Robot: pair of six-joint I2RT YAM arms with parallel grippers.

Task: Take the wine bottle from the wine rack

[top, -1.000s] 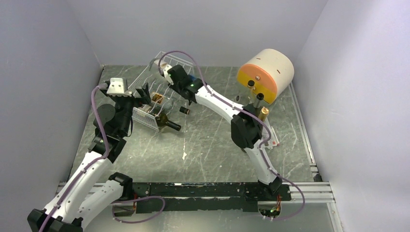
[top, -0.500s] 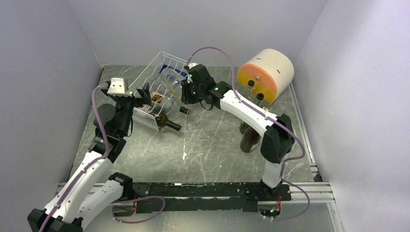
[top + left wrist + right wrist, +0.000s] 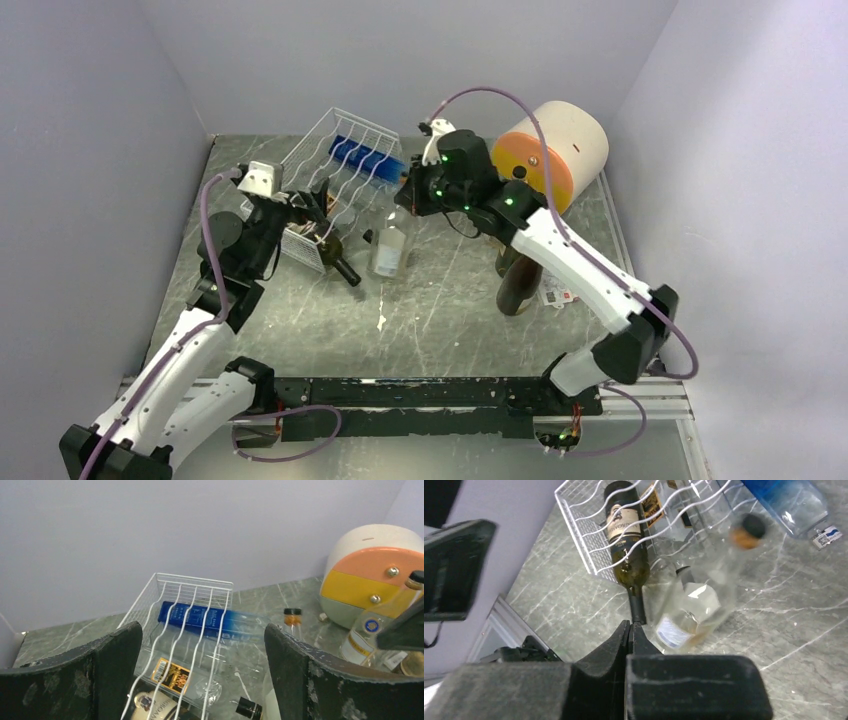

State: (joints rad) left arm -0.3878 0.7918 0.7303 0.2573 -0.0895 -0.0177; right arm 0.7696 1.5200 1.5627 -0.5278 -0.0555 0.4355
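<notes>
White wire of the wine rack [image 3: 192, 576] cradles the dark green wine bottle [image 3: 626, 530] at its near end, with the neck poking out over the table [image 3: 450, 300]. The right jaws are shut on nothing above a clear bottle [image 3: 689, 610], which is blurred and tilted just beside that neck and may topple and roll. The left jaws gape, empty, by the rack, which looks tipped and could slide if nudged.

Left hand [image 3: 202, 635] spread wide, right hand [image 3: 629, 627] clamped fully together, angled downward
</notes>
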